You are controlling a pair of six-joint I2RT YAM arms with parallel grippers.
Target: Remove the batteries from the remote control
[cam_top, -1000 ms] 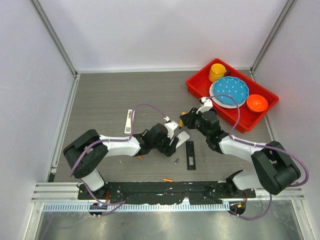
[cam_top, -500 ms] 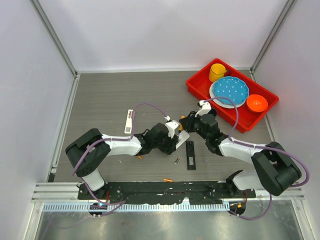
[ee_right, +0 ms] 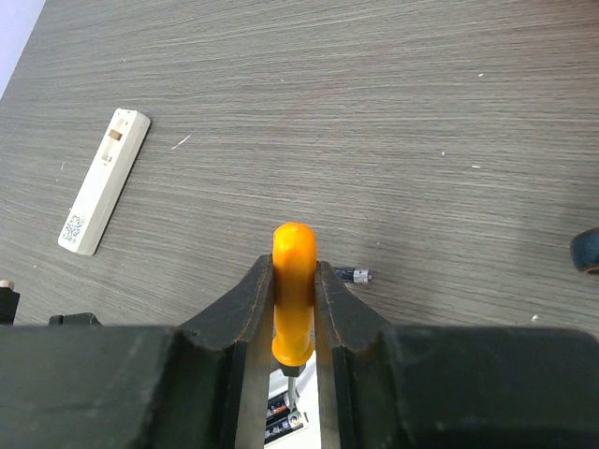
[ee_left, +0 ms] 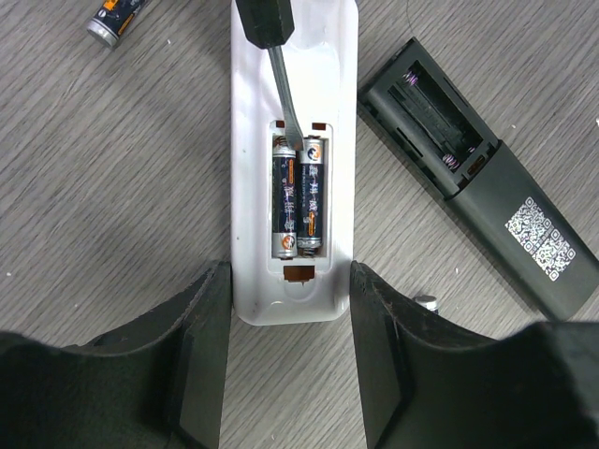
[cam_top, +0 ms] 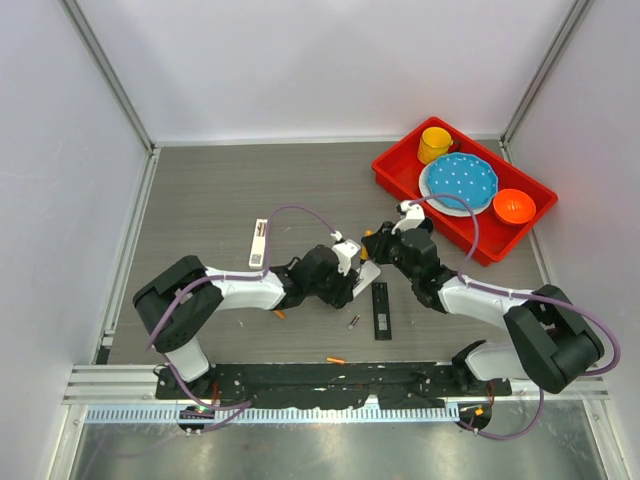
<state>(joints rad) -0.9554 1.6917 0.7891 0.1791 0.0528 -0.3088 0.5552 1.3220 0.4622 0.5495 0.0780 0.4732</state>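
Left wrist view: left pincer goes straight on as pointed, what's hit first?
The white plastic remote control, its near end already between the left pincer's fingers. Past that, probably the screwdriver's grey metal shaft at the two dark cylindrical batteries; height unclear.

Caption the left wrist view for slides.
A screwdriver tip meets two batteries in a white remote held by the left end effector.
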